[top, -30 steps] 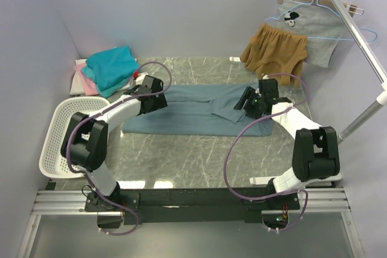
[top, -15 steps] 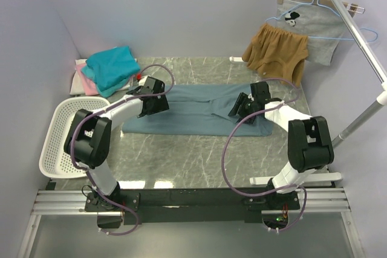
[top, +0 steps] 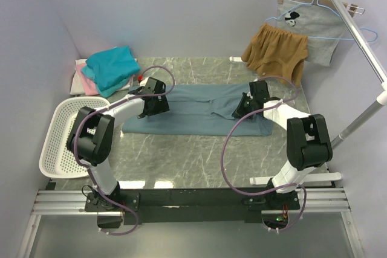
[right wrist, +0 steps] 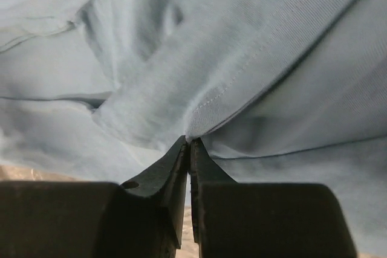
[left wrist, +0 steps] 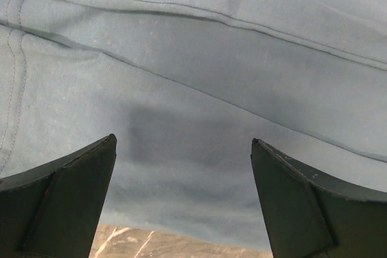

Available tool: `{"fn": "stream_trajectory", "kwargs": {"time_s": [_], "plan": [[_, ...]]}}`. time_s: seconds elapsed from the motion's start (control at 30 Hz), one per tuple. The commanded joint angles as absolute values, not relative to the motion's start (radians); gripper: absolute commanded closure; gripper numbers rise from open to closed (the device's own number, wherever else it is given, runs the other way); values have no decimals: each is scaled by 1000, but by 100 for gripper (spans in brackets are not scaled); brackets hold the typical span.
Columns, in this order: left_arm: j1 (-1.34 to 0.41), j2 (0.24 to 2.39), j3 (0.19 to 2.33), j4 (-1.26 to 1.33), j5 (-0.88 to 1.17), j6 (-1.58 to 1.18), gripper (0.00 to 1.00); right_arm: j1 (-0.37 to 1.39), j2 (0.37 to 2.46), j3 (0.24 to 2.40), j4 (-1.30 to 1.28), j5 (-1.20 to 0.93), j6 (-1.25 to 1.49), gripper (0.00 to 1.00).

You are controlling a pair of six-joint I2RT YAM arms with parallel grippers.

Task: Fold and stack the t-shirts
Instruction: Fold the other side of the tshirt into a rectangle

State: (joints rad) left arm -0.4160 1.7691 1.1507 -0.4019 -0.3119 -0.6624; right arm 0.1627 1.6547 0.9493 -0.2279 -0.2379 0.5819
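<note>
Top view, grey-blue t-shirt (top: pixel 199 112): is lying spread across the middle of the marble table (top: pixel 181 158), partly folded lengthwise, with both arms reaching onto it.
Top view, left gripper (top: pixel 160 104): is sitting over the shirt's left end, close to the far edge.
Top view, right gripper (top: pixel 240 110): is pressing down onto the shirt's right half.
Top view, stack: the teal t-shirt (top: pixel 112 66) is lying on top of the pink t-shirt (top: pixel 84 83) and the white t-shirt (top: pixel 78 63) in the far left corner, right beside the spread shirt.
Top view, surroundings: a white basket (top: pixel 57 149) is standing at the left edge beside the left arm. Mustard-brown shorts (top: pixel 275 52) and a light grey printed garment (top: pixel 311 28) are hanging from the rail (top: pixel 357 37) at the far right. Purple cables (top: pixel 227 149) are looping off both arms above the table.
Left wrist view, fingers (left wrist: pixel 60 209): are standing wide apart with nothing between them, hovering over smooth blue cloth crossed by seams and a fold line. A strip of table is showing at the bottom edge.
Right wrist view, fingers (right wrist: pixel 175 167): are pressing together, clamping a stitched hem of the grey-blue t-shirt at their tips, with folds of the same cloth bunching up behind and filling the view.
</note>
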Motion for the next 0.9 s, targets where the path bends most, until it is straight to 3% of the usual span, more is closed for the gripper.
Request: {"fn": "stream_trajectory", "kwargs": {"time_s": [0.0,0.23,0.4,0.57,0.87], "plan": [[-419,1776,1198,-394,-319,-638,2,178,1663,1072,-219,-245,555,89],[-419,1784,1210,-403,-324,-641,2,187,1856,1282,-241,-262,561,84],[-419,1775,1203,-402,-319,-641,2,198,1927,1408,-284,-168,531,57],[-419,1773,1201,-400,-321,-638,2,198,1759,1294,-258,-3,502,32],[-419,1789,1216,-384,-287,-627,2,195,1626,1172,-374,162,486,28]]}}
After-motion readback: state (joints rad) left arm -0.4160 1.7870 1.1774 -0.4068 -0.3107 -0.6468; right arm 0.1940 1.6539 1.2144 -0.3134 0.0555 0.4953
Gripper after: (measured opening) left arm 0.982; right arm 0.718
